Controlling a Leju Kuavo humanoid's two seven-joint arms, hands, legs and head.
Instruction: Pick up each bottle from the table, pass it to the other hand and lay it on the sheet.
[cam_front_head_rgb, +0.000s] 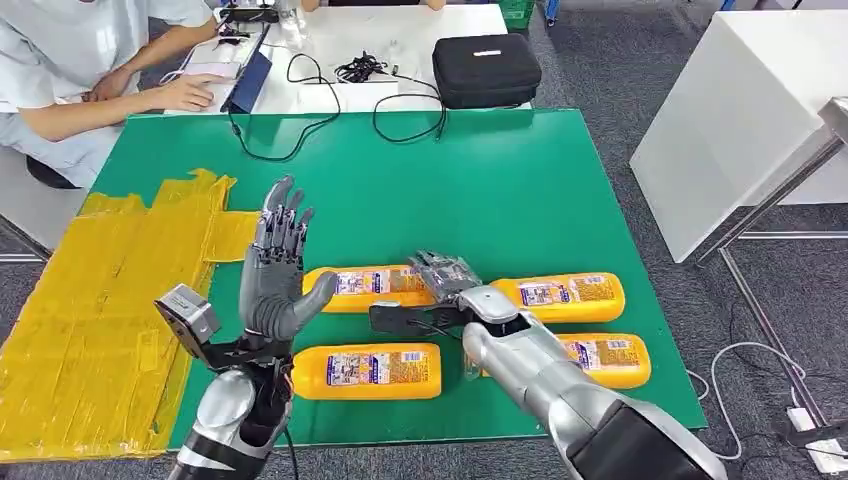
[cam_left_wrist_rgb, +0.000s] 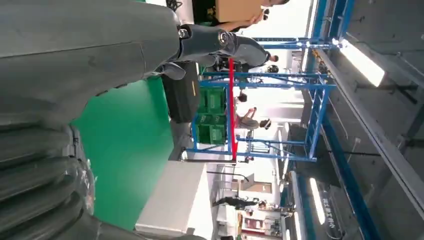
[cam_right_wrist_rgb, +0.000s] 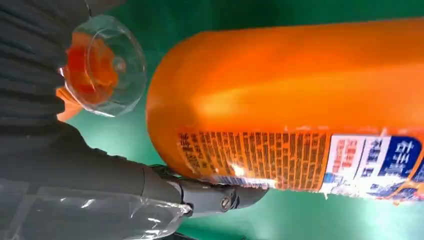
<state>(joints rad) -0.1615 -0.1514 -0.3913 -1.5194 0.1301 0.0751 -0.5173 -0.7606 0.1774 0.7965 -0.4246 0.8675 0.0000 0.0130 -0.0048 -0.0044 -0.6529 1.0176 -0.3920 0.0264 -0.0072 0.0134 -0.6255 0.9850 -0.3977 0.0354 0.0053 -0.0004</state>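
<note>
Though the right hand (cam_front_head_rgb: 445, 275) reaches down over the long orange plastic bottle (cam_front_head_rgb: 372, 287) lying on the green desk (cam_front_head_rgb: 500, 190), its fingers have not closed on it; the left hand (cam_front_head_rgb: 280, 265) is raised beside it, open and empty. Four such bottles lie around the right hand, none on the yellow sheet (cam_front_head_rgb: 95, 300) beyond the left hand. Each looks stiff, smooth, probably slippery and fairly heavy, best gripped mid-body at the label.

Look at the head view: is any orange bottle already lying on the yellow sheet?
No. All four orange bottles lie on the green mat, while the yellow sheet beside it holds none.
</note>
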